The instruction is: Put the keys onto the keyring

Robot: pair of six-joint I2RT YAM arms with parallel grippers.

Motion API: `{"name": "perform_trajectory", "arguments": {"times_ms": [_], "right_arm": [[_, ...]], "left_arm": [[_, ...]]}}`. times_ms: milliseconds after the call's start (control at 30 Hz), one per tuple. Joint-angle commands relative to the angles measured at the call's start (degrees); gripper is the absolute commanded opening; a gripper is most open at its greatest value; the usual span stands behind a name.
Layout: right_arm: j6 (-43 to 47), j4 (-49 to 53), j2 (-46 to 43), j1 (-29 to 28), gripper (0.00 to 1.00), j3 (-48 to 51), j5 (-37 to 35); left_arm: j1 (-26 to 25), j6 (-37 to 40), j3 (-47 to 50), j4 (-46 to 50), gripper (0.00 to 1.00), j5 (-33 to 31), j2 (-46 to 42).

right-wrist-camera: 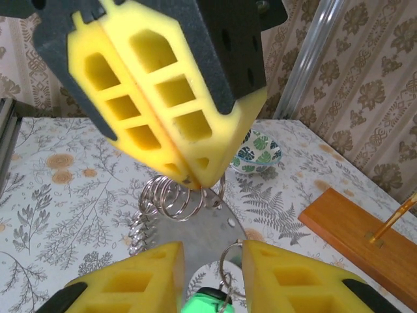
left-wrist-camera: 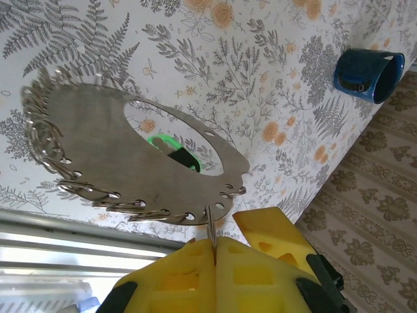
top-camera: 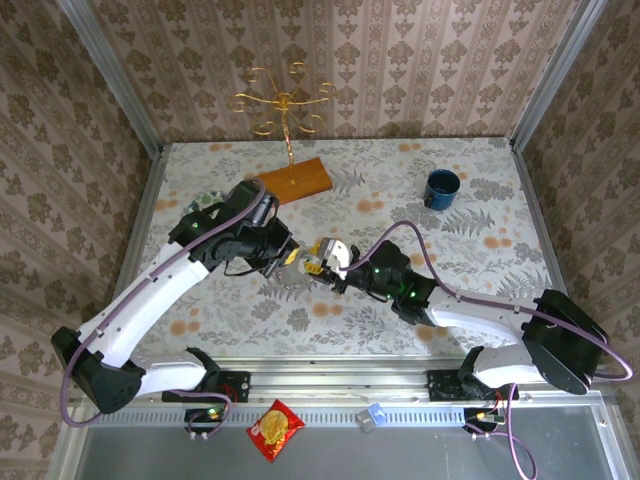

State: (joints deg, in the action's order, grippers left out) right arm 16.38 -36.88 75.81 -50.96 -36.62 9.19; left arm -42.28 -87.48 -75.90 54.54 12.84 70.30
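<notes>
Grey-brown flat metal oval keyring (left-wrist-camera: pixel 85 130) tilting mid-frame over the floral worktop (left-wrist-camera: pixel 260 78) | left gripper (left-wrist-camera: pixel 214 242) fingers clamping a small wire ring on its rim | right gripper (right-wrist-camera: pixel 212 251) fingers standing apart around a green-headed key (right-wrist-camera: pixel 207 304), grip unclear

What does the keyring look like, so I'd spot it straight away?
Start at the middle of the floral-patterned table. There the yellow-fingered left gripper pinches a small wire ring on the edge of a flat grey metal plate with an oval hole. Unlike the gold wire stand and the blue cup, its rim is lined with small wire rings.
</notes>
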Motion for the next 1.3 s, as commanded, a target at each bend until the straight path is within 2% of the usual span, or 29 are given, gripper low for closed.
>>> {"name": "perform_trajectory", "arguments": {"times_ms": [0,267,767,967,1067,1133,1167,1267], "right_arm": [[0.7,-5.0,1.0,-0.6,0.30,-1.3,-0.1],[0.9,-7.8,2.8,-1.3,0.29,-1.4,0.2],[0.8,-10.6,4.7,-1.6,0.20,-2.0,-0.6],[0.8,-11.5,6.3,-1.9,0.12,-2.8,-1.4],[1.0,-12.0,6.5,-1.9,0.01,-3.0,-2.2],[1.2,-12.1,6.2,-1.9,0.00,-2.6,-2.5],[1.3,-11.9,5.8,-1.9,0.00,-2.4,-2.6],[1.8,-9.1,4.4,-1.8,0.00,-2.2,-2.7]], "left_arm": [[0.2,-4.5,-1.8,1.4,0.00,1.8,-0.1],[-0.1,-6.8,-0.2,-1.0,0.00,3.5,-0.3],[-0.9,-8.5,0.1,-0.9,0.00,4.1,-0.4],[-1.2,-9.5,0.1,-1.1,0.00,4.2,-0.5],[-1.4,-10.0,0.5,-1.6,0.00,4.4,-0.8],[-1.4,-9.9,1.3,-3.2,0.00,3.5,-1.6],[-1.4,-9.6,1.8,-4.1,0.03,2.4,-2.4],[-1.0,-7.1,3.3,-5.4,0.38,-3.6,-5.4]]}}
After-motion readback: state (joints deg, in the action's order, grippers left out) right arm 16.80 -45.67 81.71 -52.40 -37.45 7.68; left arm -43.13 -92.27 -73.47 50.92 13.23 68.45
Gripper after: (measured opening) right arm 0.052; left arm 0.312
